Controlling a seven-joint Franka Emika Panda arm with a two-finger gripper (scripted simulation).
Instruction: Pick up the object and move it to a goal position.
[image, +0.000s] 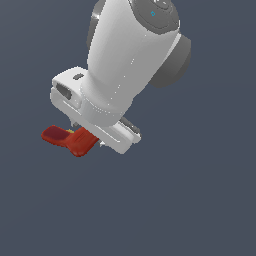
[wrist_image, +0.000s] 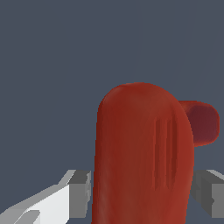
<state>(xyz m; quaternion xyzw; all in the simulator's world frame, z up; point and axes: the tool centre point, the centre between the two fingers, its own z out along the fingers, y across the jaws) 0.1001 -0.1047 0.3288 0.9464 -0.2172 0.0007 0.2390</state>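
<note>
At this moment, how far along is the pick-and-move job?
Done: the pincer is around the red drill, a finger on each side. In hand: the drill sits under the white pincer. Left: closing the pincer and reaching the goal; no goal marker is visible, and whether it is lifted is unclear.

A plain grey-blue surface (image: 200, 210) is stretching open on every side of the white gripper (image: 90, 137), with nothing standing on it. Between the grey finger pads (wrist_image: 81, 192), the red drill (wrist_image: 140, 157) is nearly filling the gap, not quite touching both.
</note>
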